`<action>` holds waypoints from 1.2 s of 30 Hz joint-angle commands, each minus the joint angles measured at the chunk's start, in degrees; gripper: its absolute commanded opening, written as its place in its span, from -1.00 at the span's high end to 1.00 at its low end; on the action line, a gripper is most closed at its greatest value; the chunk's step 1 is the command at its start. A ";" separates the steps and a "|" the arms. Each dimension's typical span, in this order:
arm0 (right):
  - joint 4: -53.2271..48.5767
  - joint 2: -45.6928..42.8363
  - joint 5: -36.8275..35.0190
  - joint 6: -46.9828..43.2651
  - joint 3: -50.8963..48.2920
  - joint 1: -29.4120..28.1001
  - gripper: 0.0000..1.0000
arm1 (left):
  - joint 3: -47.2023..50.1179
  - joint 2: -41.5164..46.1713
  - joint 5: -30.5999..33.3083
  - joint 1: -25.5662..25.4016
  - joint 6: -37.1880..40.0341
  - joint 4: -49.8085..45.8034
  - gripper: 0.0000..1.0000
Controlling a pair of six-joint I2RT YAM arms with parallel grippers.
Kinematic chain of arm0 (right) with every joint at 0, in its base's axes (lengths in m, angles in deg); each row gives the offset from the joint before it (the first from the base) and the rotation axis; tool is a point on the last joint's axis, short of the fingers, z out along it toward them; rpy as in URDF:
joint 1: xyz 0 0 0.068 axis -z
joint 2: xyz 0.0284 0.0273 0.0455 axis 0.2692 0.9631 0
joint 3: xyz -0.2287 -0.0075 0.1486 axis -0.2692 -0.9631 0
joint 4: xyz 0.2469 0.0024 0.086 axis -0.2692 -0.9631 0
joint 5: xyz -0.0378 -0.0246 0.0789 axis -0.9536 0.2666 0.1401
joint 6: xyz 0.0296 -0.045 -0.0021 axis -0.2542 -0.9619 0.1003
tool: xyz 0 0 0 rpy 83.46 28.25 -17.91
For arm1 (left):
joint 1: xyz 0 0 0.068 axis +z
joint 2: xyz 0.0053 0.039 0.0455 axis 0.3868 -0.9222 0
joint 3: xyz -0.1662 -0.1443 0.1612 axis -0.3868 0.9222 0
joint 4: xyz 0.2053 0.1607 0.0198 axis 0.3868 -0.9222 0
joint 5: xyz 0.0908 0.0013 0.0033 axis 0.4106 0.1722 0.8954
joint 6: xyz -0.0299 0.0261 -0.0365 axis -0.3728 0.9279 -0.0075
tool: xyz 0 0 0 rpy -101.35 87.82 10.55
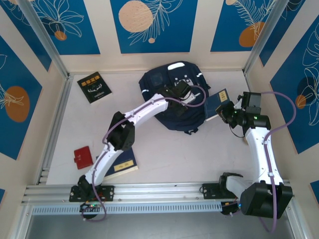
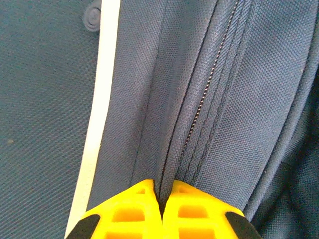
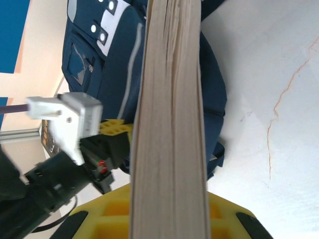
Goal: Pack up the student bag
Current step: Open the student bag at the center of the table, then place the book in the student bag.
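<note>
My left gripper (image 2: 162,211) is pressed together on the zipper (image 2: 202,102) seam of the backpack (image 2: 45,109); at its three o'clock my right gripper (image 3: 169,214) pinches a book (image 3: 172,114)

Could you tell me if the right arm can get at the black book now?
Probably not: the black book lies far left, beyond the bag and left arm, and the right gripper is shut on a navy book.

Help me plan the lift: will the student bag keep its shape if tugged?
Probably floppy: the student bag lies slumped, its woven cloth ridged beside the zipper. A tug there would likely bunch fabric first. Flat on the table, it seems unlikely to roll.
</note>
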 commanded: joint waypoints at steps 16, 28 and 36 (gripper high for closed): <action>-0.72 -5.61 3.78 2.52 0.10 -5.85 0.93 | -4.00 13.26 15.90 2.32 -8.62 13.64 1.00; -1.94 -13.13 -4.40 6.07 -1.60 -6.10 0.95 | -6.48 8.69 13.77 4.18 -11.46 12.16 1.00; 3.28 -11.07 -0.87 9.06 -3.57 -8.34 0.97 | -6.45 10.31 12.35 4.20 -11.47 12.70 1.00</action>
